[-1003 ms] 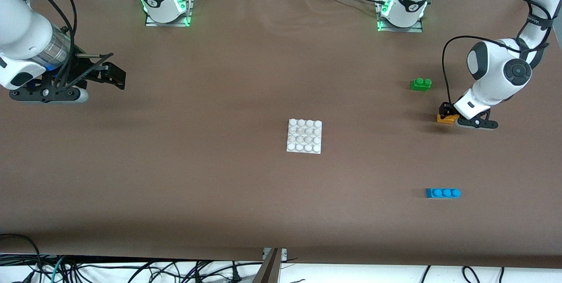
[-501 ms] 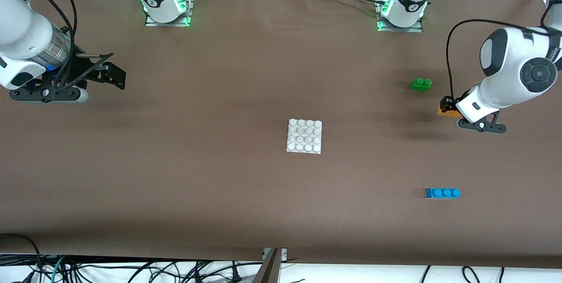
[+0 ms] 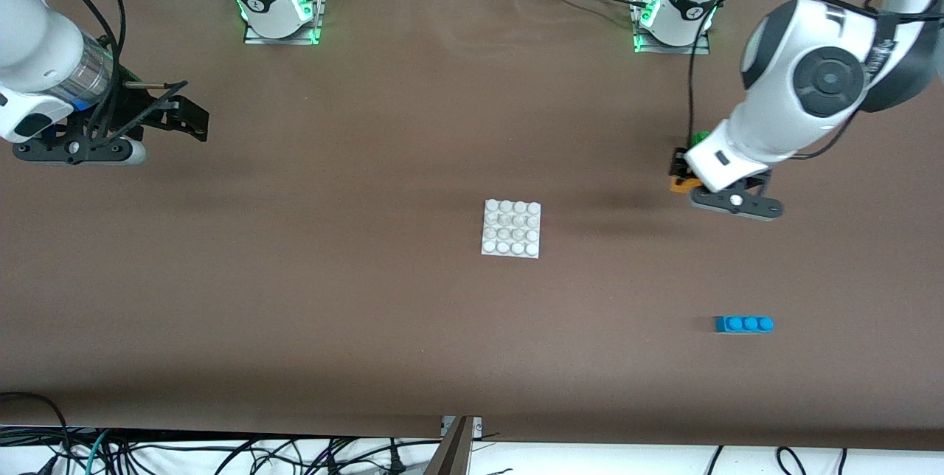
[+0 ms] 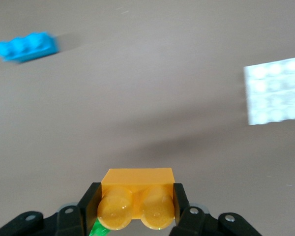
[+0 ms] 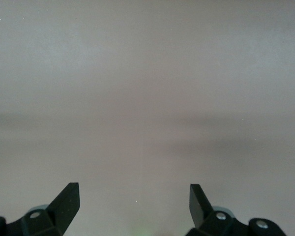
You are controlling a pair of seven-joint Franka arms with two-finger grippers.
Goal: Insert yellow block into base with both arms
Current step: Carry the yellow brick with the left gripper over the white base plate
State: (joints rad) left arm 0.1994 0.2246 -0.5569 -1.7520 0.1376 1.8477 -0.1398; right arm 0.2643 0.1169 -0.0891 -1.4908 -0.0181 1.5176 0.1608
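My left gripper [image 3: 680, 174] [image 4: 136, 204] is shut on the yellow block [image 3: 678, 184] [image 4: 136, 199], one finger on each end of it, its two studs facing the wrist camera. It hangs in the air over the table beside the green brick, toward the left arm's end. The white studded base [image 3: 512, 229] [image 4: 275, 96] lies flat at the middle of the table. My right gripper [image 3: 193, 121] [image 5: 134, 196] is open with nothing between its fingers, above bare table at the right arm's end, where that arm waits.
A green brick [image 3: 698, 137] shows only partly, hidden by the left arm's wrist. A blue three-stud brick [image 3: 743, 324] [image 4: 25, 46] lies nearer the front camera toward the left arm's end. The brown table [image 3: 369, 313] spreads wide around the base.
The left gripper has lifted the yellow block off the table and carried it toward the base, now covering part of the green brick. The right arm has barely moved.
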